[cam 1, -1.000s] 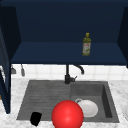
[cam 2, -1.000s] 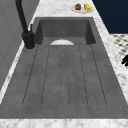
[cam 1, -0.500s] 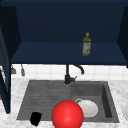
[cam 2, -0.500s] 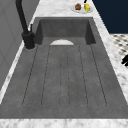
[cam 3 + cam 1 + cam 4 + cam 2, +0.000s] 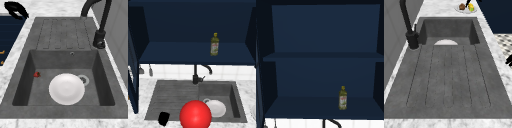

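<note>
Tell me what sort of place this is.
A simulated kitchen, at the sink: a grey sink with a black tap, a white plate in the basin, and a bottle on a cabinet shelf.

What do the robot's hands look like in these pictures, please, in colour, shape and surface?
The left hand is plain matt black, a compact rounded shape with no arm, sleeve, cable or marking attached. In the right side view a hand shows as a glossy black curved form with finger-like ends; in the left side view a hand appears as a small black shape at the edge.
</note>
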You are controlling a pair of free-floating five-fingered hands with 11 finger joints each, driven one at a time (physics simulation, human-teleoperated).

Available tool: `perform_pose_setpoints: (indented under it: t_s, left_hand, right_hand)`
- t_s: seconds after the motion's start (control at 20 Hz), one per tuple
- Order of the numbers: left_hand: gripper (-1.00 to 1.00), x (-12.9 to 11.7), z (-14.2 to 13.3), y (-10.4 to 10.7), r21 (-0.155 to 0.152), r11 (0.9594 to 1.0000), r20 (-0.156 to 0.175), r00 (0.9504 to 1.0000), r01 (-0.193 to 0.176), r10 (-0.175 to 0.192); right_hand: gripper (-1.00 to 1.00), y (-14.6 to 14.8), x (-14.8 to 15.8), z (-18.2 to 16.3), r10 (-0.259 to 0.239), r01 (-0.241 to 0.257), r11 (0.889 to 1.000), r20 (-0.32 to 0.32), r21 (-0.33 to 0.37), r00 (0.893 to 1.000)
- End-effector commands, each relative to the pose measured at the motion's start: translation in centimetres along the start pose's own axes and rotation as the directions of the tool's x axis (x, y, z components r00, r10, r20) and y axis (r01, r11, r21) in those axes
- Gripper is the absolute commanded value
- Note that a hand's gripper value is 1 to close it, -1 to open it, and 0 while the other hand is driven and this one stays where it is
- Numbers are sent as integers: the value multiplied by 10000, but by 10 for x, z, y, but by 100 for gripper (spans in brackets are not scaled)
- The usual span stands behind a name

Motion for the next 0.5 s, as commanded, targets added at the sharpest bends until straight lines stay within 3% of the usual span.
perform_pose_setpoints:
  t_s: [0.0, 0.25, 0.45]
  left_hand:
    - [0, 0, 0, 0, 0, 10000, 0, 10000, 0, 0]
    - [0, 0, 0, 0, 0, 10000, 0, 10000, 0, 0]
    - [0, 0, 0, 0, 0, 10000, 0, 10000, 0, 0]
  right_hand:
    - [-100, -1, 9, -14, -314, 315, 9995, -193, 67, 9993]
    - [-100, -1, 21, -33, -345, 347, 9994, -300, 56, 9990]
    - [-100, 3, 20, -36, -468, 443, 9979, -530, -475, 9975]
